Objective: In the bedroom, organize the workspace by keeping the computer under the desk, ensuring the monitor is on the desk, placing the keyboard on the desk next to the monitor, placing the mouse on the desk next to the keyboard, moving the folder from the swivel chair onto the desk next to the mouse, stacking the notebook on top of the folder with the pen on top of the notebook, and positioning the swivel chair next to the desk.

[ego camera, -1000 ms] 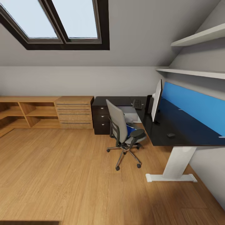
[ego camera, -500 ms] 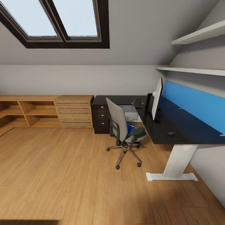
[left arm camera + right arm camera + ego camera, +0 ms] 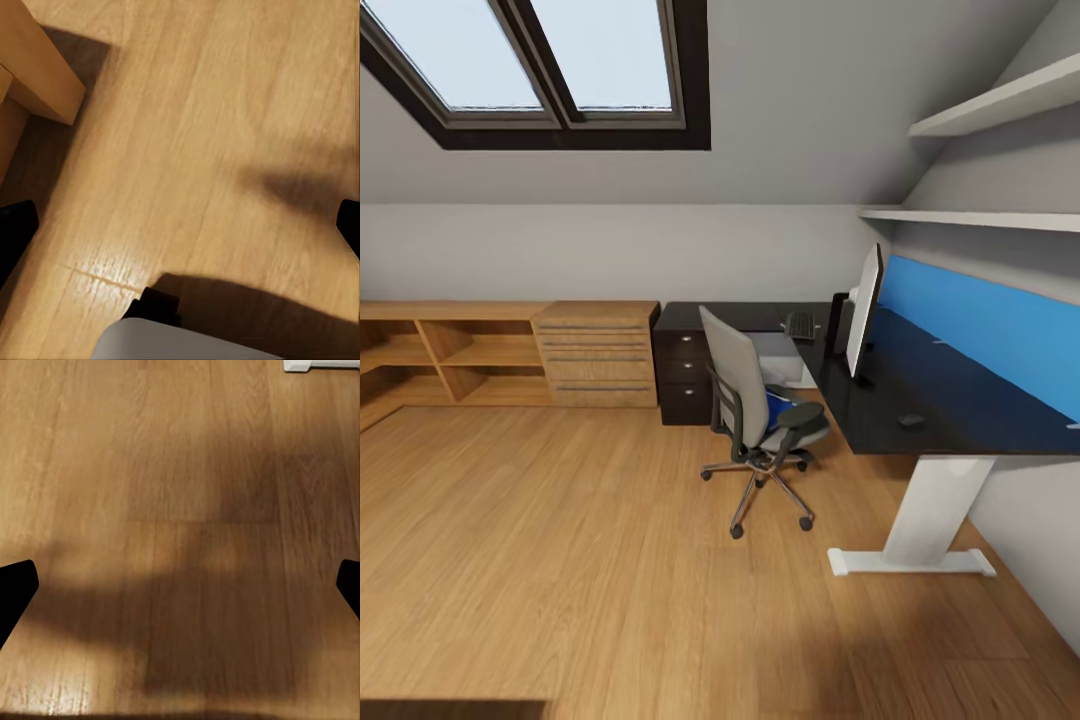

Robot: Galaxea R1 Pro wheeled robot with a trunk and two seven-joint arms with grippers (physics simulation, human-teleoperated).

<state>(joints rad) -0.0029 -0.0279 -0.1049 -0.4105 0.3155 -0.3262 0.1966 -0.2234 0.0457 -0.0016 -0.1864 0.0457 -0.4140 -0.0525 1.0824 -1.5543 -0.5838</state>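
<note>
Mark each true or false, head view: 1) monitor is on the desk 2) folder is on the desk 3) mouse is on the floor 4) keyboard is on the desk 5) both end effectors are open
1) True. The monitor stands on the desk.
2) False. The folder lies on the swivel chair seat.
3) False. The mouse sits on the desk top, near its front edge.
4) True. The keyboard lies on the desk, beyond the monitor.
5) True. The left end effector and right end effector show fingertips wide apart over the wooden floor.
</note>
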